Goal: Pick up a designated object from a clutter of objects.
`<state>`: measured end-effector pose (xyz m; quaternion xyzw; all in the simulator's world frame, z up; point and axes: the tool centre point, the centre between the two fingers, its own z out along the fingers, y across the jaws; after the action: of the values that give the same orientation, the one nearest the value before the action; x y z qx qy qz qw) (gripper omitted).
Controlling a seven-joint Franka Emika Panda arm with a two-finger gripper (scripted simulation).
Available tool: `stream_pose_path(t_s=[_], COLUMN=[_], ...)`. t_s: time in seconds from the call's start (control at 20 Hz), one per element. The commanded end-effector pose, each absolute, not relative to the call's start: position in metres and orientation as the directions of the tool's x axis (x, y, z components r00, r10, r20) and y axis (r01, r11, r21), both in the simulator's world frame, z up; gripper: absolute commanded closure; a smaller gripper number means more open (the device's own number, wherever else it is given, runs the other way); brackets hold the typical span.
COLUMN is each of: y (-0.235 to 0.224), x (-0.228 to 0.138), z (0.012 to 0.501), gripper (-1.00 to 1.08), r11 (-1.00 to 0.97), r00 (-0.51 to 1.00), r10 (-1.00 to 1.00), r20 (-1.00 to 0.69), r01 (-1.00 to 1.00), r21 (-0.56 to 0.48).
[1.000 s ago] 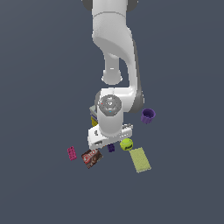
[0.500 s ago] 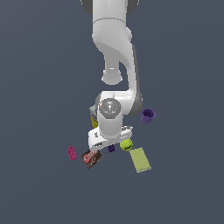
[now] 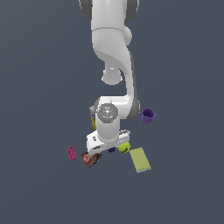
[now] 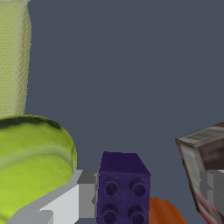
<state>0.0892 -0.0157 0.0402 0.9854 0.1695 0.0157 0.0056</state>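
The designated object, a tiny dark purple studded block [image 4: 124,188], stands between my gripper's [image 4: 146,194] fingers. It lies against one grey finger [image 4: 81,199]; the other finger [image 4: 213,188] is well clear of it, in front of the brown packet [image 4: 199,157]. The gripper is open. In the exterior view the gripper [image 3: 106,146] hangs low over the clutter, and the block [image 3: 111,150] peeks out under the hand. The yellow-green ball [image 4: 30,162] and a bit of the orange cup [image 4: 164,213] crowd the block.
Around the hand lie the ball [image 3: 124,147], the yellow-green sponge [image 3: 140,159], the brown packet [image 3: 91,158] and the pink block [image 3: 71,153]. The purple cup [image 3: 148,116] stands farther off. The carton [image 3: 92,119] is mostly hidden behind the arm.
The hand has sunk slightly lower onto the clutter. Of the objects, only the yellow-green ball has visibly moved, slightly.
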Motion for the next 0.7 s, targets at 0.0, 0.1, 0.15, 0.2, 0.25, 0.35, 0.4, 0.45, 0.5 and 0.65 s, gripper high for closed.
stream_pose_path(t_s=[0.0,0.1,0.15,0.2,0.25,0.35,0.4,0.45,0.5,0.65], y=[-0.006,-0.006,-0.006,-0.006,-0.006,-0.006,-0.006,-0.006,-0.005,-0.004], x=[0.078,0.078,0.078,0.078,0.078,0.078,0.078,0.078,0.086,0.085], z=[0.022,0.022,0.022,0.022,0.022,0.022,0.022,0.022,0.035,0.036], gripper=[1.08,1.08,1.08,1.08,1.08,1.08,1.08,1.08,1.08,1.08], r11=[-0.938,-0.938,-0.938,-0.938,-0.938,-0.938,-0.938,-0.938,-0.938,-0.938], r00=[0.938,0.938,0.938,0.938,0.938,0.938,0.938,0.938,0.937,0.937], r10=[0.347,0.347,0.347,0.347,0.347,0.347,0.347,0.347,0.347,0.347], r20=[0.000,0.000,0.000,0.000,0.000,0.000,0.000,0.000,0.023,0.023], r01=[0.347,0.347,0.347,0.347,0.347,0.347,0.347,0.347,0.347,0.347], r21=[0.000,0.000,0.000,0.000,0.000,0.000,0.000,0.000,0.008,0.008])
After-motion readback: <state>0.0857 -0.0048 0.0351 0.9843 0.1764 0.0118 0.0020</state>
